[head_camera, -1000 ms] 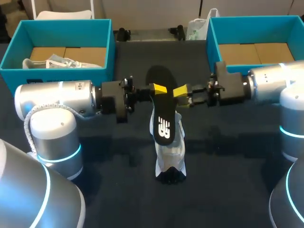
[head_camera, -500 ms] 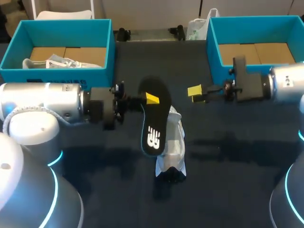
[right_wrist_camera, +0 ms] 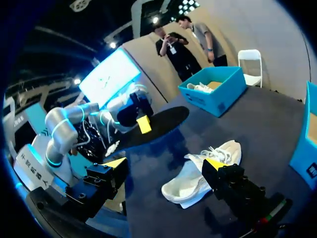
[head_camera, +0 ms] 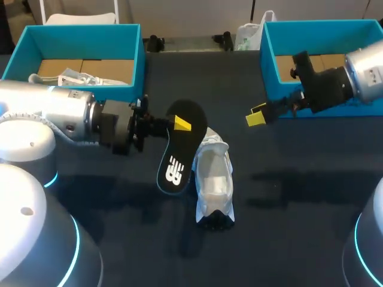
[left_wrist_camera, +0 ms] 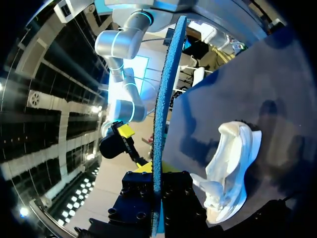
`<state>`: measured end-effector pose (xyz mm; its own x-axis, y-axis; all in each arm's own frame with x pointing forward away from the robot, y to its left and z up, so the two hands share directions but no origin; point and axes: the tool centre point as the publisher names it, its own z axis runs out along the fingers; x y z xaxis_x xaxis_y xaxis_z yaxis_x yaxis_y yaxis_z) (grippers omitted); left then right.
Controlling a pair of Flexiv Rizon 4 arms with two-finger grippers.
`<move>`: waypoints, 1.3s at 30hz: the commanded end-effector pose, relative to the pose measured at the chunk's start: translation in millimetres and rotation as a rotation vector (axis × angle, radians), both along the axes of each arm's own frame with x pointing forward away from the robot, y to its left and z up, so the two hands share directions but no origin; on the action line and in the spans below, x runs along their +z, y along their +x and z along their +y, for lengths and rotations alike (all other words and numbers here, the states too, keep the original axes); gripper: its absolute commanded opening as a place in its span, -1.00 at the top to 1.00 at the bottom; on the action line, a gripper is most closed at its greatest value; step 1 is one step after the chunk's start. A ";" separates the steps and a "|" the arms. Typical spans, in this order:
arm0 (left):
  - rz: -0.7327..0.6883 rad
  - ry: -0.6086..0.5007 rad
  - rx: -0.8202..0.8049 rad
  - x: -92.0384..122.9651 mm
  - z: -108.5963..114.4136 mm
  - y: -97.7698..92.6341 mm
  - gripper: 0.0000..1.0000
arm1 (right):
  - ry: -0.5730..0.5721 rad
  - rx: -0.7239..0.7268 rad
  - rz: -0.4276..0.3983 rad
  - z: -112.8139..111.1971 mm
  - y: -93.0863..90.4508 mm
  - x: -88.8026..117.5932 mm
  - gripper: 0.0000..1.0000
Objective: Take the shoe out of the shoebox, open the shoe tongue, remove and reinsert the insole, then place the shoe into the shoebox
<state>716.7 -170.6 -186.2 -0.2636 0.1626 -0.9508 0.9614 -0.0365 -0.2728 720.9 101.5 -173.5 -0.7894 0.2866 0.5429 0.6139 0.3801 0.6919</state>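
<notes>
My left gripper is shut on the toe end of a black insole, which hangs slanted over the table just left of the shoe. In the left wrist view the insole shows edge-on, blue underneath, clamped between the fingers of that gripper. The white shoe rests on the dark table, apart from both grippers; it also shows beside the insole. My right gripper is open and empty, off to the shoe's right near the right box. From the right wrist, the gripper stands wide, shoe ahead.
A teal box at the back left holds another white shoe. A second teal box stands at the back right, close behind my right gripper. The dark tabletop stretches in front of the shoe.
My left gripper has carried the insole leftward, away from the shoe. My right gripper has opened wider and drawn back to the right, toward the right box.
</notes>
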 end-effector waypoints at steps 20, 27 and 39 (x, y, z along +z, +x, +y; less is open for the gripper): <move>0.226 0.067 0.070 3.1 2.1 -63.8 1.00 | -0.413 0.222 -0.221 -16.8 -29.2 -41.2 -1.00; 0.413 0.027 0.020 -3.8 5.6 -86.6 1.00 | -0.459 0.265 -0.292 -18.7 -45.6 -75.9 -1.00; 0.494 0.031 -0.011 -1.2 3.4 -99.7 1.00 | -0.465 0.247 -0.318 -20.0 -54.2 -90.0 -1.00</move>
<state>619.1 -167.8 -188.3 -0.6795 0.1944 -0.7074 0.7159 -0.0350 -0.6973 669.7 83.2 -263.9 -0.9654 0.2231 0.1353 0.2604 0.7922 0.5519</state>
